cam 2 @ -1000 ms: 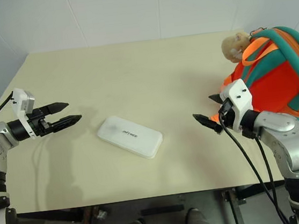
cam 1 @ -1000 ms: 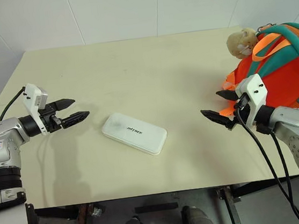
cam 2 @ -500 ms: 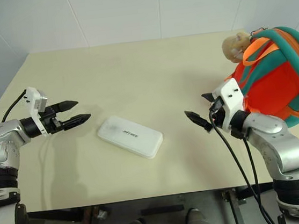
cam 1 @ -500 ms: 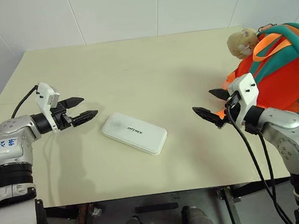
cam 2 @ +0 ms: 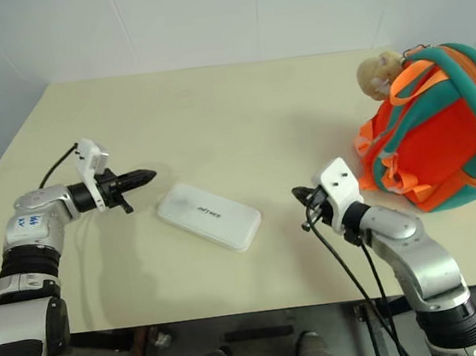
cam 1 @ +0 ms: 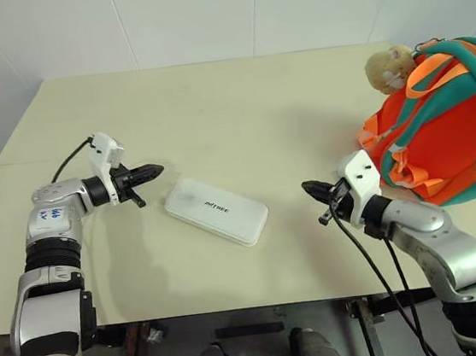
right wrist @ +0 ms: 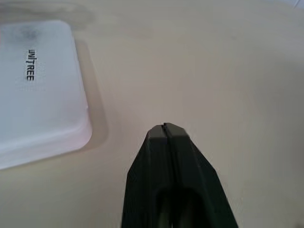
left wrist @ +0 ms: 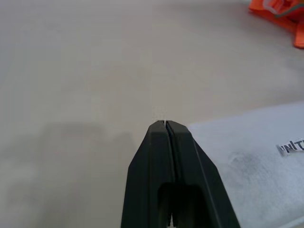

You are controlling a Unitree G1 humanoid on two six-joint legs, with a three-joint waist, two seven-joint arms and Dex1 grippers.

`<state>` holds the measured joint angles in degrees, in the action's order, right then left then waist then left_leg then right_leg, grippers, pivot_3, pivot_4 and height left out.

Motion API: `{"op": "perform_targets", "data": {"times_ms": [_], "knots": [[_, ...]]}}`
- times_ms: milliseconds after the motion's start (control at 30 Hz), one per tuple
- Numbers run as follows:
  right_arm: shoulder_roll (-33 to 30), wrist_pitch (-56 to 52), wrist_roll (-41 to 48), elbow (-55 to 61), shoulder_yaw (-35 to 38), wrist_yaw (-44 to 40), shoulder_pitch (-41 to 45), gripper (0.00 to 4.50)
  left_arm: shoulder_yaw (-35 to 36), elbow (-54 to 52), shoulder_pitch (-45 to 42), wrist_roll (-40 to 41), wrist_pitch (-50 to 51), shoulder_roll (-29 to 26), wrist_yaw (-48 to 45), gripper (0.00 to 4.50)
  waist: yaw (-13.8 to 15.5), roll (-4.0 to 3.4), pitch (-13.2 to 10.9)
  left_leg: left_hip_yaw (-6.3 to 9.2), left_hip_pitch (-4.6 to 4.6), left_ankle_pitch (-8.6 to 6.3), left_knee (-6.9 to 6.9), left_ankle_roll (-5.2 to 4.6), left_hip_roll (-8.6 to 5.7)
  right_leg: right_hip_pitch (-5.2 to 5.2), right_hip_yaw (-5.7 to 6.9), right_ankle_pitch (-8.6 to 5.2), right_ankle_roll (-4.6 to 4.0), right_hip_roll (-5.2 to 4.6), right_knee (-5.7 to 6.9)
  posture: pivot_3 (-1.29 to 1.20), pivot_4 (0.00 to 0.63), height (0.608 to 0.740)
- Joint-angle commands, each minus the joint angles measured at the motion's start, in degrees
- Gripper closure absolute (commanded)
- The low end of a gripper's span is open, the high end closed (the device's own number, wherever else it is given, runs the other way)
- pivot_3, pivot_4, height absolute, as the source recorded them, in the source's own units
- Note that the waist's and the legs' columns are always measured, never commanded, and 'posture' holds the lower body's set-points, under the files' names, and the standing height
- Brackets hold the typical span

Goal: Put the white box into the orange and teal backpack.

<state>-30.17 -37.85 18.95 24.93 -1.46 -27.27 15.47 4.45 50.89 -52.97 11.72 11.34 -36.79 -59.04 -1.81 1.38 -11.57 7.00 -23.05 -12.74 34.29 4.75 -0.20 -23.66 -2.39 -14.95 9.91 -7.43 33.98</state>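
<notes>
Left eye view shows the white box (cam 1: 217, 212) lying mid-table, probably stiff, smooth and slippery, best pinched across its short edges, both grippers (cam 1: 153, 169) (cam 1: 309, 190) pressed together, empty.

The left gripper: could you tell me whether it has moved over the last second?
Yes. The left gripper has moved toward the white box, which lies unmoved, and its jaws have shut.

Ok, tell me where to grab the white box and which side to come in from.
Probably best at its two short ends, one gripper to each. The white box lies flat on the table with its length running between the left gripper and the right gripper, so each can come in level from its own side. Both are shut now; it looks too broad and low for one grip from above.
</notes>
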Motion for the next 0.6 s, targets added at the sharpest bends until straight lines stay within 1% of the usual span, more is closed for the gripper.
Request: {"op": "perform_targets", "data": {"times_ms": [33,167,300,500,600], "knots": [[-0.1,-0.7,-3.4,2.1,-3.4,1.6,-0.1,4.5,-0.8,5.2,-3.0,-3.1,-3.9,-0.7,1.3,4.49,-0.1,0.0,0.0,0.0,0.01,0.0,0.01,-0.01,0.0,-0.01,0.0,0.0,0.0,0.0,0.02,0.0,0.15,0.74],[-0.9,-2.3,-6.8,0.9,-5.9,2.4,-0.1,4.5,-1.1,9.0,-3.9,-4.2,-5.1,0.6,1.3,4.49,0.2,0.0,0.0,-0.01,0.03,0.02,0.01,-0.01,0.0,0.0,0.0,0.0,0.0,0.0,0.04,0.0,0.15,0.74],[-0.2,-4.3,-7.5,1.7,-6.6,2.4,-0.5,4.5,-1.4,11.8,-4.4,-5.7,-5.8,1.7,2.1,4.49,0.4,0.01,0.0,0.01,0.0,0.02,0.02,-0.01,-0.01,0.0,0.0,0.0,0.0,0.0,0.03,0.0,0.15,0.74],[2.0,-8.8,-9.2,2.7,-10.9,3.6,-0.3,4.5,-2.6,13.5,-3.6,-7.1,-5.8,3.6,-0.4,4.49,0.3,0.01,0.0,0.01,-0.01,0.02,0.03,-0.01,-0.01,0.01,0.01,0.0,0.0,0.0,0.04,0.0,0.15,0.74],[3.2,-10.3,-9.2,3.5,-11.9,3.9,0.3,4.5,-2.8,12.5,-3.6,-7.1,-4.7,4.1,-2.2,4.49,0.2,0.02,0.0,0.01,0.01,0.02,0.04,-0.01,-0.01,0.01,0.01,0.0,0.0,0.0,0.06,0.0,0.15,0.74]]}}
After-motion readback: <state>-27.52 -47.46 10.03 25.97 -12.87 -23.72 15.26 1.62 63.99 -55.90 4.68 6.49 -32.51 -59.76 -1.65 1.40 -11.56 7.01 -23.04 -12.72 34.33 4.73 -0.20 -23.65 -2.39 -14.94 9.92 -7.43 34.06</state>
